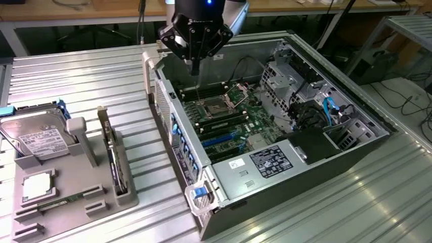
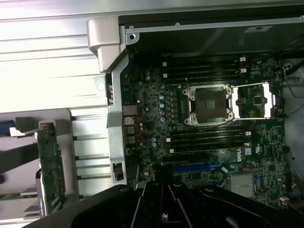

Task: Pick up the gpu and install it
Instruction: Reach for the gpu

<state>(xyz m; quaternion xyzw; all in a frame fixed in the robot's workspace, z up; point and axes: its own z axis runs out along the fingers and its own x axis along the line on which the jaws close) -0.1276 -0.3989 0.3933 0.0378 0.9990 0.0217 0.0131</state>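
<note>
The gpu stands on its edge in a slot of the grey holder at the exterior view's left, a thin green card with its metal bracket at the far end. In the wrist view the gpu shows as a green board beside the case wall. My gripper hangs over the far corner of the open computer case, above the motherboard, well apart from the gpu. Its black fingers are shut together with nothing between them.
The holder also carries a silver hard drive, a square processor and a narrow memory stick. Inside the case are the processor socket, blue expansion slots, drive cages and cables. Ribbed metal tabletop surrounds everything.
</note>
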